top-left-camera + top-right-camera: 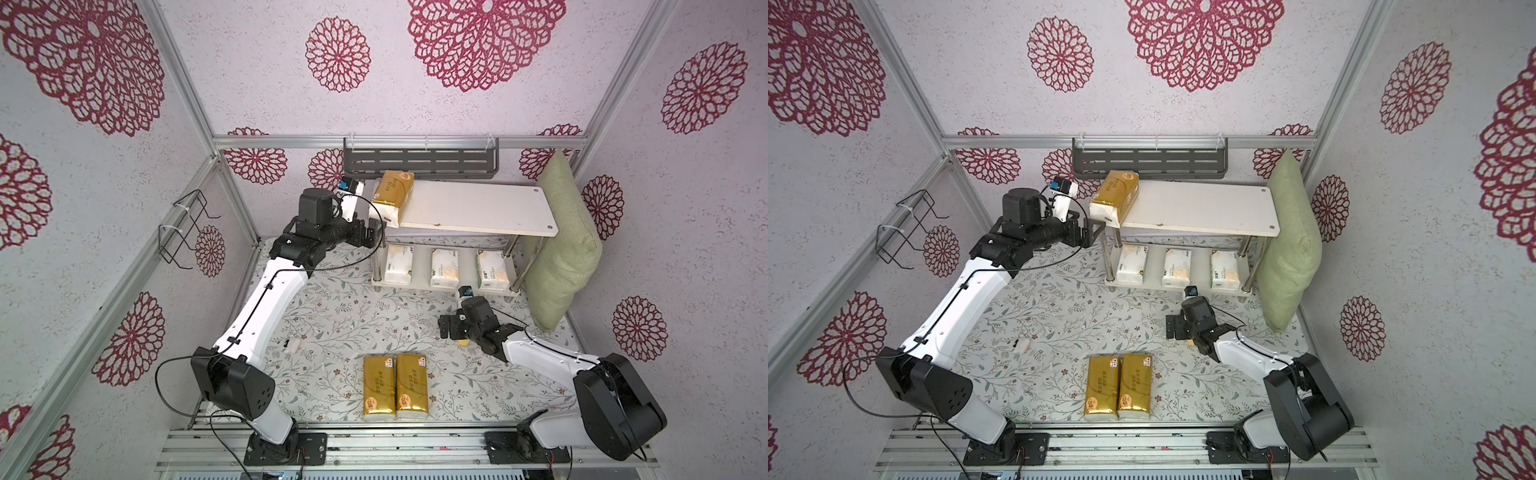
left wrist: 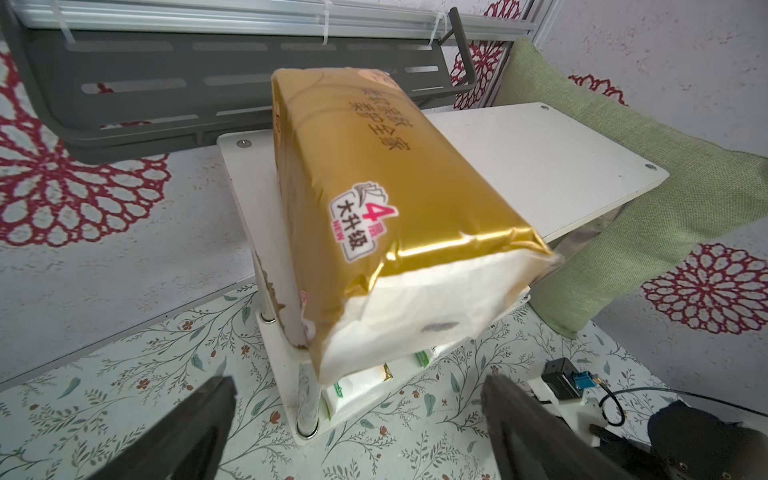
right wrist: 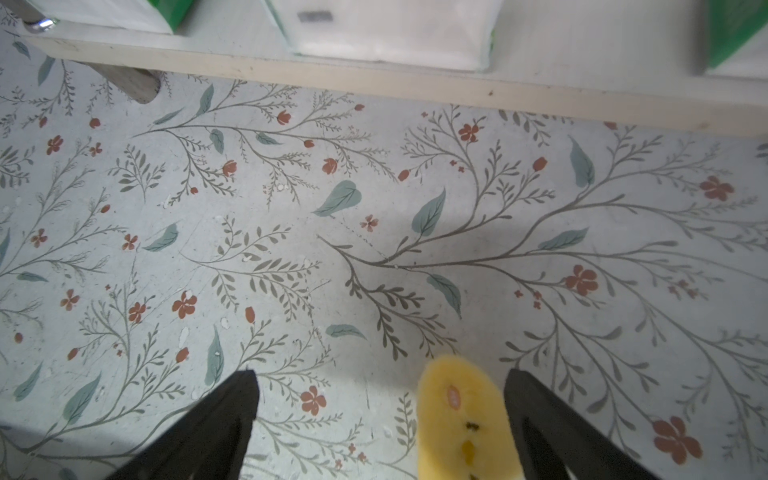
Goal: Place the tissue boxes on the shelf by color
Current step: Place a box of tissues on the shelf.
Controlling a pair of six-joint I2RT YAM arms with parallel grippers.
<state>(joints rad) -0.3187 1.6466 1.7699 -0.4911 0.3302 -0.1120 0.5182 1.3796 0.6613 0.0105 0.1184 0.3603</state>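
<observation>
"4", "大升级", "NEW" were read on one gold pack [image 2: 395,199], laid at the shelf [image 1: 478,208] top board's end. Two more gold packs [image 1: 378,386] were counted before the shelf, and three white packs [image 1: 444,268] on its lower board. The left gripper [image 2: 359,386] and right gripper [image 3: 382,374] were spread apart, with nothing clamped.

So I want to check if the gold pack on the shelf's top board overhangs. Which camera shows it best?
The left wrist view: the gold pack fills the frame, its white end seemingly past the edge of the top board. Both top views show it whole but small. The right wrist view misses it.
</observation>
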